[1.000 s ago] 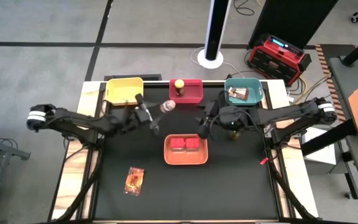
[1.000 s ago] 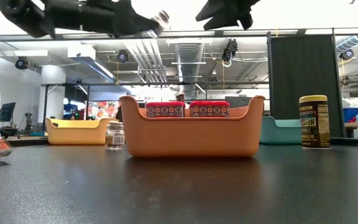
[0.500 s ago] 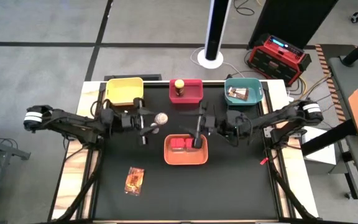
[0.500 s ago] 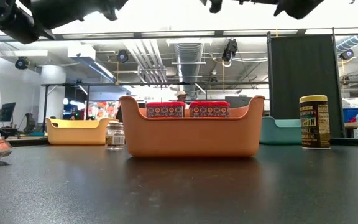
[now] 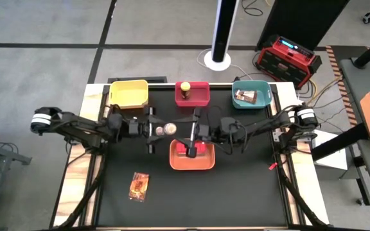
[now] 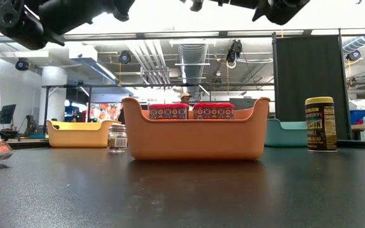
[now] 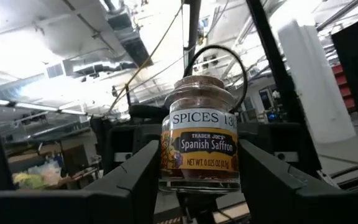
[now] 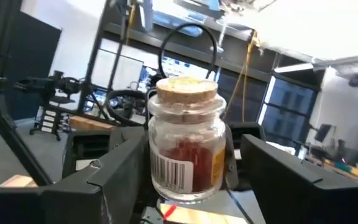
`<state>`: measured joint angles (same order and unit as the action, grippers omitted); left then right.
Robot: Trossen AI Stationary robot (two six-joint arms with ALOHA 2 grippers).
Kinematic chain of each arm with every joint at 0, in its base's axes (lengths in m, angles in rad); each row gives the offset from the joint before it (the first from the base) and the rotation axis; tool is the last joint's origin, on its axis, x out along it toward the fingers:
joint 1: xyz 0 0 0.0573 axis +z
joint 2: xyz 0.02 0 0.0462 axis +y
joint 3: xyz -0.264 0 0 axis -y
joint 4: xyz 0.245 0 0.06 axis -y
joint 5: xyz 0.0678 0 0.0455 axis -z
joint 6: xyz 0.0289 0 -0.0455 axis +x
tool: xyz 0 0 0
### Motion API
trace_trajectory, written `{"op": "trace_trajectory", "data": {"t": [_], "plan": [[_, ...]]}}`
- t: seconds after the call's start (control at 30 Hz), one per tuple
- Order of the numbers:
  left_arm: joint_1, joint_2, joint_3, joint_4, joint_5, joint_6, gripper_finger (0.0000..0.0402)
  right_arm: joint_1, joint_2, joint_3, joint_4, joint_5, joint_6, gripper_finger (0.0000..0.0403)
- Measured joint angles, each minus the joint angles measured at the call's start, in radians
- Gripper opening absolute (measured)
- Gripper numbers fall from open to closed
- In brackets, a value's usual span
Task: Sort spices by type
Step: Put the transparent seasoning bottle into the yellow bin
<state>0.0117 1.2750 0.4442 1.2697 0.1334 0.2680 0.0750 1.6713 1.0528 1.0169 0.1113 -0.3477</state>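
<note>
While the left gripper (image 5: 158, 129) clenches one small clear jar (image 7: 199, 140) with a cork top and a Spanish Saffron label, the right gripper (image 5: 184, 128) faces it from the other side. Its fingers (image 8: 120, 171) are spread to either side of that same jar, with a gap showing at one side. Both grippers meet in the air above the black bench (image 5: 236, 192). Just below and beside the right gripper sits one orange tray (image 5: 191, 163) holding two red tubs (image 6: 168, 111) side by side. One more clear shaker (image 6: 117, 137) stands on the bench under the left arm. Beyond the grippers stand three trays in a row. The yellow tray (image 5: 128, 93) lies nearest the left gripper. The red tray (image 5: 201, 96) holds one yellow-lidded jar (image 5: 185, 89), and the teal tray (image 5: 259, 90) holds one printed packet (image 5: 245, 96). A second yellow-lidded jar (image 6: 320, 123) stands on the bench under the right arm. A second packet (image 5: 139, 186) lies flat, well apart from both grippers.
</note>
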Motion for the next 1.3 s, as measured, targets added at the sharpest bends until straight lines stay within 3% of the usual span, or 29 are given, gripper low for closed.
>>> {"op": "trace_trajectory", "data": {"t": [0.13,0.5,0.63,0.77,0.93,1.1,1.3], "plan": [[-0.002,0.024,-0.004,0.029,0.015,0.002,0.0171,0.0,0.004,0.001,-0.003,-0.066,-0.007,0.0267],[-0.002,0.075,0.002,0.034,0.019,0.002,0.0171,0.001,0.002,0.008,-0.034,-0.067,-0.012,0.0246],[-0.002,0.079,0.002,0.054,0.02,0.003,0.0171,0.001,0.002,0.007,-0.035,-0.068,-0.019,0.0224],[-0.002,0.08,0.001,0.062,0.027,-0.001,0.0172,0.001,0.002,0.007,-0.032,-0.071,-0.019,0.0177],[-0.003,0.08,0.001,0.066,-0.009,-0.031,0.0199,0.001,0.002,0.007,-0.033,-0.066,-0.029,0.0176],[-0.003,0.076,0.0,0.037,-0.139,-0.079,0.0234,-0.001,-0.021,0.006,-0.077,-0.008,-0.069,0.0176],[-0.002,0.077,-0.001,-0.062,-0.167,-0.092,0.0255,0.023,-0.089,0.005,-0.284,0.163,-0.185,0.0176]]}}
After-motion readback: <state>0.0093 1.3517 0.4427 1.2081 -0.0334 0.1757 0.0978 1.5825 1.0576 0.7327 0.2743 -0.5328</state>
